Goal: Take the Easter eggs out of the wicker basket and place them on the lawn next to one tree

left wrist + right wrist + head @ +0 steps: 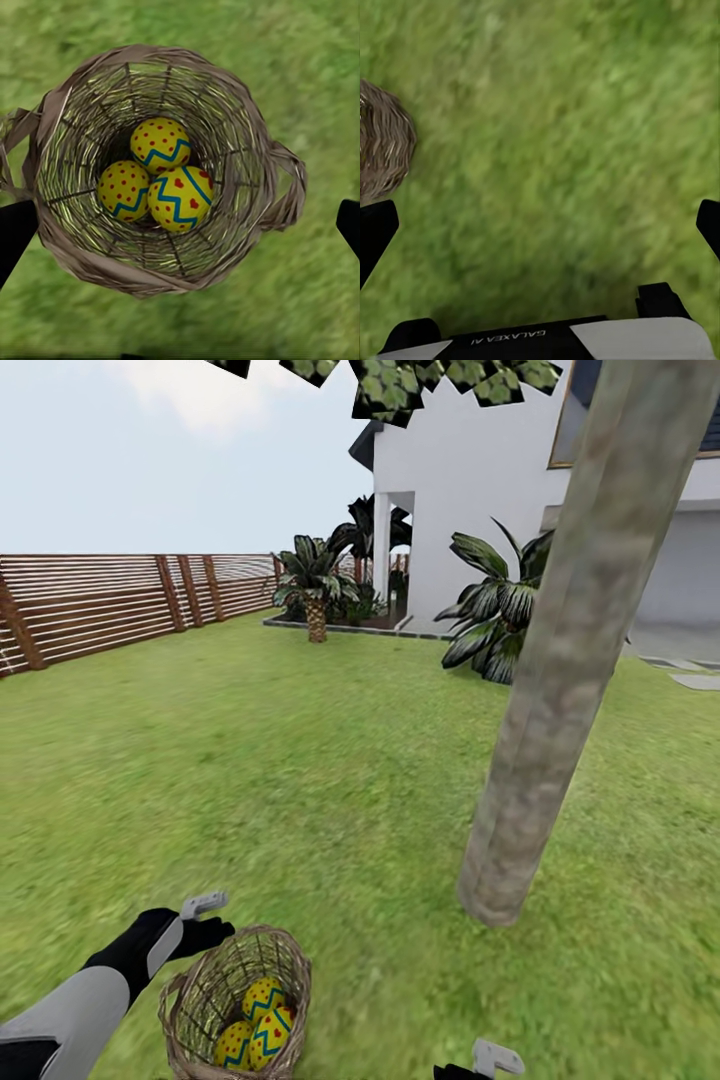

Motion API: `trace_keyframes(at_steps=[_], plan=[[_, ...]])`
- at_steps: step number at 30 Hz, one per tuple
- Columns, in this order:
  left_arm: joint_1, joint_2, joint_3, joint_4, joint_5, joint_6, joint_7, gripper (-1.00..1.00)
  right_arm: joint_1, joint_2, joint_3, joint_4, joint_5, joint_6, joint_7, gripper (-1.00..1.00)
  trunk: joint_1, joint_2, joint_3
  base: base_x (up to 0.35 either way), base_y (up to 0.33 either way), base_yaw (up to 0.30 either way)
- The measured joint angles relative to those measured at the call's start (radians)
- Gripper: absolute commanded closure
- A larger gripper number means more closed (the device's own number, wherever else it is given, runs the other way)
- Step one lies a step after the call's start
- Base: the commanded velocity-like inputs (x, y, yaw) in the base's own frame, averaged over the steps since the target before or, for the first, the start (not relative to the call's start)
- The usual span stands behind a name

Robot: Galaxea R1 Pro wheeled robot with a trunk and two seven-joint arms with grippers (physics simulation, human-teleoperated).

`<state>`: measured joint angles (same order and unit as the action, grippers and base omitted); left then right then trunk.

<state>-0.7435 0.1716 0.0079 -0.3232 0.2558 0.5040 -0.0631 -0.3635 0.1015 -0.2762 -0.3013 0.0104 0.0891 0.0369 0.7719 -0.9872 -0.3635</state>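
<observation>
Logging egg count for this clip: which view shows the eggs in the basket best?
The left wrist view: it looks straight down into the basket, all three eggs unobstructed. The head view shows them small, partly hidden by the weave. The right wrist view catches a bit of basket edge, over grass.

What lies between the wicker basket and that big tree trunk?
Only lawn between the basket and the tree, as the head view shows.

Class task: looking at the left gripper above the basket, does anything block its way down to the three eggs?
Nothing visible does. The left gripper is open above the basket, whose mouth is uncovered, and the eggs lie exposed at the bottom; only the wicker walls ring them.
</observation>
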Motion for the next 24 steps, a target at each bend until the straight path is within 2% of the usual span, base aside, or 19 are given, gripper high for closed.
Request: trace_keyframes(at_steps=[11,19,24], plan=[[0.041,-0.001,-0.002,-0.001,0.002,-0.007,-0.003,-1.00,0.000,0.000,-0.002,0.001,0.001,-0.003,-0.001,-1.00,0.000,0.000,-0.013,0.038,0.000,0.055],[0.047,-0.002,-0.002,-0.001,0.000,-0.008,-0.005,-1.00,0.000,-0.001,-0.002,0.002,0.001,-0.007,-0.002,-1.00,0.000,0.000,-0.014,0.050,0.000,0.004],[0.047,-0.003,-0.002,-0.001,-0.002,-0.008,-0.004,-1.00,0.000,-0.001,-0.002,0.004,0.001,-0.007,-0.002,-1.00,0.000,0.000,-0.014,0.167,0.000,0.000]])
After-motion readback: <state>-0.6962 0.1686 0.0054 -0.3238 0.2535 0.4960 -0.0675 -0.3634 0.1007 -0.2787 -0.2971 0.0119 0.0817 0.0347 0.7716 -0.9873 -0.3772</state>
